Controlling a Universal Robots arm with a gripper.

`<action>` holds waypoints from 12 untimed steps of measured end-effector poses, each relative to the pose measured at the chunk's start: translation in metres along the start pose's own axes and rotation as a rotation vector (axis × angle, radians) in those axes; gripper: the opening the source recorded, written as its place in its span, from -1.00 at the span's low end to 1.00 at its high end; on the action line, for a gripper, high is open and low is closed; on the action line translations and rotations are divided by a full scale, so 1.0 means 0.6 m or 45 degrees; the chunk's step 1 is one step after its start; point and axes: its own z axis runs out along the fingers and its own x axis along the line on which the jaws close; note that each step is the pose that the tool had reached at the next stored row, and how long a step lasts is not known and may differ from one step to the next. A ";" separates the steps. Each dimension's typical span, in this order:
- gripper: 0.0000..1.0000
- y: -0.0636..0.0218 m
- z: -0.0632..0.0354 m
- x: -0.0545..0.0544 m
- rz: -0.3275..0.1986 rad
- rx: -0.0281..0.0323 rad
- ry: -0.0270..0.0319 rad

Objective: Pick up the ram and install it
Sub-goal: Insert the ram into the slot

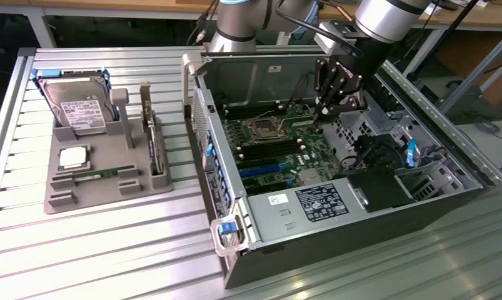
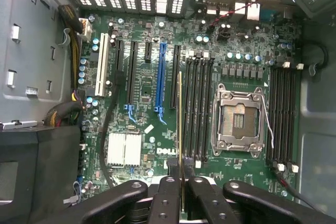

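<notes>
A ribbed metal surface (image 1: 84,244) is carrying everything here, with wooden benches and frame legs standing behind it. Toward the exterior view's left, a grey holder tray (image 1: 109,187) is sitting on the surface, keeping a hard drive (image 1: 80,109), a square silver CPU (image 1: 74,157), a green stick lying flat (image 1: 100,174) and an expansion card (image 1: 155,147) standing on edge. Bare slats are lying open in front of the tray and along the near edge.

To the exterior view's right of the tray, an open computer case (image 1: 334,206) is lying on its side, its motherboard (image 2: 147,82) facing up between tall sheet-metal walls. The arm is reaching down into the case, and the gripper (image 1: 324,112) is hanging just above the board near the CPU socket (image 2: 239,121).

In the wrist view the fingers (image 2: 169,192) are pinching nearly shut on the ram (image 2: 180,124), seen edge-on as a thin strip. The ram is standing just beside the first of 4 black memory slots (image 2: 197,108), between the blue slot (image 2: 160,80) and the socket; whether it is touching a slot is unclear.
</notes>
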 end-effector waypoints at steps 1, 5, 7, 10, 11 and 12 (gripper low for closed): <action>-0.75 0.000 0.001 0.000 0.000 0.0000 -0.0001; -0.75 -0.001 0.007 0.000 0.000 0.0000 -0.0002; -0.75 -0.001 0.009 0.000 0.000 0.0001 -0.0003; -0.75 -0.001 0.012 0.001 0.000 0.0001 -0.0004; -0.75 -0.002 0.015 0.001 0.000 0.0000 -0.0004; -0.75 -0.002 0.016 0.001 0.000 0.0000 -0.0004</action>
